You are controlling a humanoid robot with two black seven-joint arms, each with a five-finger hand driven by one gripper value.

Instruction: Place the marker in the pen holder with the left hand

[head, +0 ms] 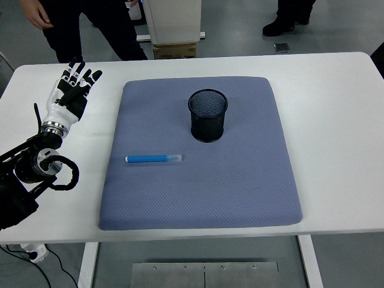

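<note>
A blue marker [153,159] with a clear cap end lies flat on the grey-blue mat [240,192], left of its middle and pointing left to right. A black mesh pen holder [208,115] stands upright on the mat's far half, up and to the right of the marker. My left hand [73,90] hovers over the bare table beyond the mat's far left corner, fingers spread and holding nothing, well apart from the marker. The right arm does not show.
The white table [336,120] runs around the mat on all sides. A person in dark clothes [78,24] stands behind the table's far left edge, another's shoes [282,24] at the top right. A white stand and box [174,30] sit behind the far edge.
</note>
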